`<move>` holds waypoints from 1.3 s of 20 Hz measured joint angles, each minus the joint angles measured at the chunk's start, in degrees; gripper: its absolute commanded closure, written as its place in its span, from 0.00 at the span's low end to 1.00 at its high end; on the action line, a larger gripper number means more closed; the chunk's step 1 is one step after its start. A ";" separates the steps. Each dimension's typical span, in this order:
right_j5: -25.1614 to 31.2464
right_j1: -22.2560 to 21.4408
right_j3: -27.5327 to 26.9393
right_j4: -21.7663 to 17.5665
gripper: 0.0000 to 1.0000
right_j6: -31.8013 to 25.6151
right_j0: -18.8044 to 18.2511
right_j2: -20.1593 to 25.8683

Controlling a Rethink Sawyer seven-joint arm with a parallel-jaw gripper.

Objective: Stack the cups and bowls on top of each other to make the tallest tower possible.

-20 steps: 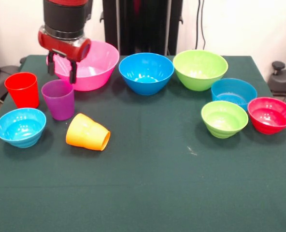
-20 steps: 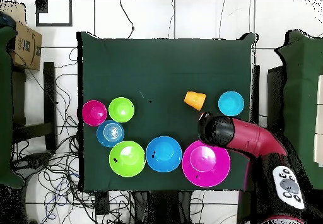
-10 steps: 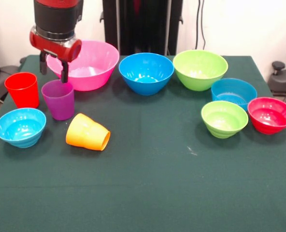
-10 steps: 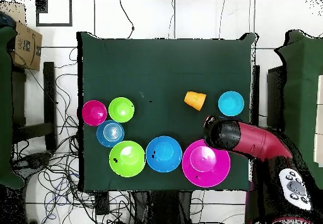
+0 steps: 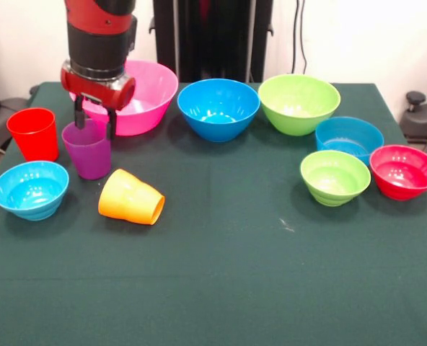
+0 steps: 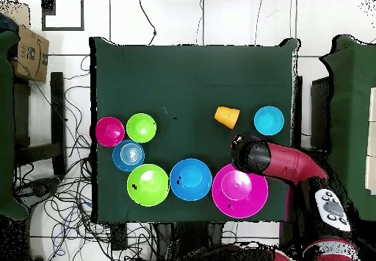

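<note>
The purple cup stands upright at the table's left in the front view. My gripper hangs open right over its back rim, fingertips down at rim level and holding nothing. Left of it stands the red cup, also upright. The orange cup lies on its side in front. Behind the gripper sits the big pink bowl, and a light blue bowl sits front left. In the overhead view the arm hides the gripper and both upright cups.
A blue bowl and a lime green bowl stand in the back row. At the right sit a small blue bowl, a small green bowl and a red bowl.
The gripper swung left, then came back right and lower, onto the purple cup's rim. No cup or bowl has moved.
</note>
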 measured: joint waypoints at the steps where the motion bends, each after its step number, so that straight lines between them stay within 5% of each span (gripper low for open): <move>1: -0.18 0.21 0.00 0.00 0.00 0.00 0.04 0.03; 26: -4.28 5.00 0.06 0.02 0.00 0.00 0.47 0.48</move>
